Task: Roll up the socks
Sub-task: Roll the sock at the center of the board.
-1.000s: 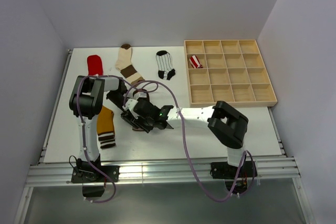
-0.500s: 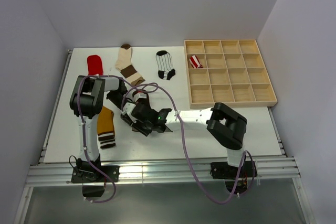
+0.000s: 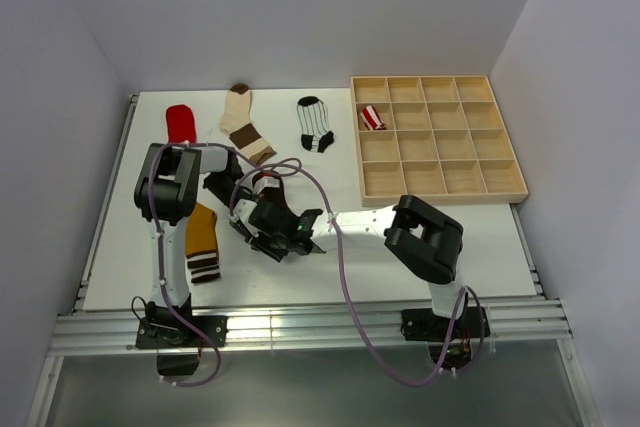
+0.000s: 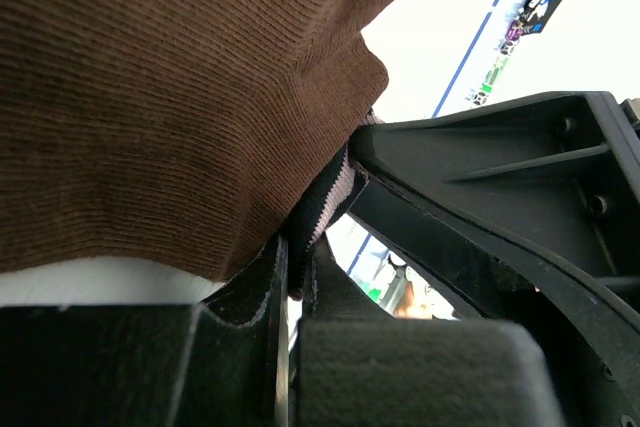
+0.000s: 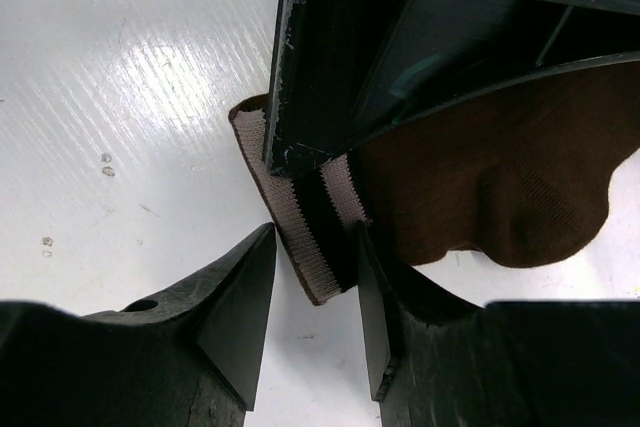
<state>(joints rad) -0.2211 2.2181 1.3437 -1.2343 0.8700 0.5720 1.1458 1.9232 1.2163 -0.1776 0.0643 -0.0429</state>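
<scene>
Right wrist cam: right end effector [image 5: 305, 317] partly open, fingers either side of the striped cuff of dark brown sock [image 5: 500, 187]. Left end effector [image 4: 290, 272] is pinched shut on that cuff, left of wooden tray [image 3: 445, 196] & nearer.

Approx progress: 1 done, red-white striped sock [image 3: 372, 118] bundled in tray's leftmost column, 2nd row from far. 5 left.
- mustard sock [image 3: 201, 237]: flat, further left of tray.
- red sock [image 3: 180, 123], cream-and-brown sock [image 3: 243, 125], white black-striped sock [image 3: 316, 125]: flat, left of tray's far end.

White surface [image 3: 480, 247], pale walls.
</scene>
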